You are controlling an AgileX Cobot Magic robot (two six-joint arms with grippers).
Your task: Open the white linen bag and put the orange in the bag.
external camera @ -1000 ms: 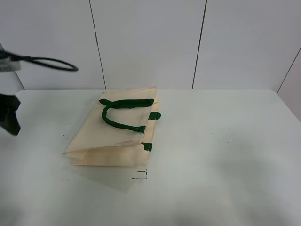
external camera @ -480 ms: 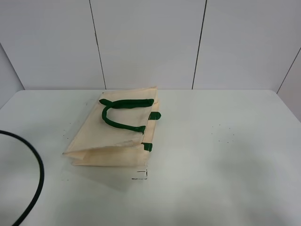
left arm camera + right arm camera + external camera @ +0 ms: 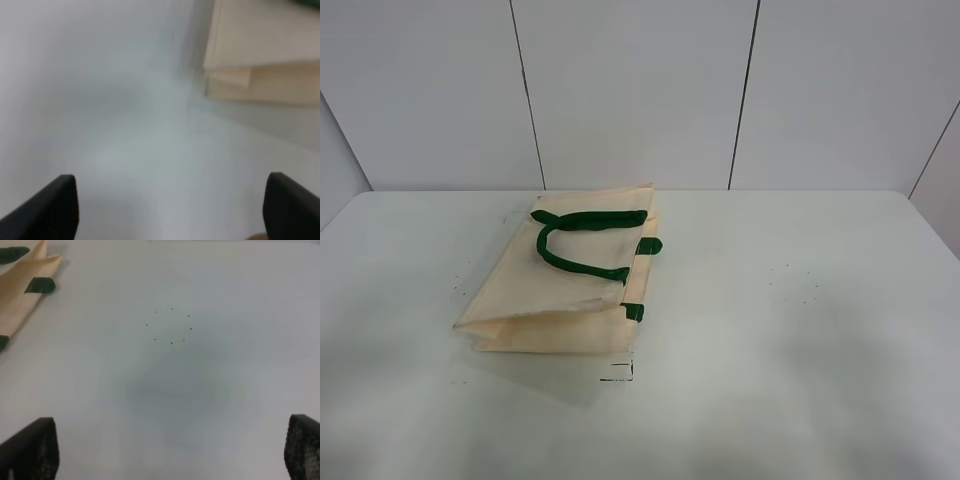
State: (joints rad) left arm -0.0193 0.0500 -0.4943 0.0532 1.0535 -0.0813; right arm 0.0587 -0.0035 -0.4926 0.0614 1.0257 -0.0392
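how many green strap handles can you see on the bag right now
1. A green handle loops across the top face of the white linen bag, which lies flat on the table. A second handle may be hidden underneath; only short green tabs show at the bag's edge.

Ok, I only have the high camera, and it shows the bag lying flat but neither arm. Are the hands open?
Observer: The left hand is open, with nothing between its jaws.
Operator: And the right one?
Observer: The right hand is open too, over bare table.
Operator: Any sign of the orange?
Observer: Likely its edge, at the bottom of the left wrist view. The left wrist camera also shows a corner of the white linen bag.
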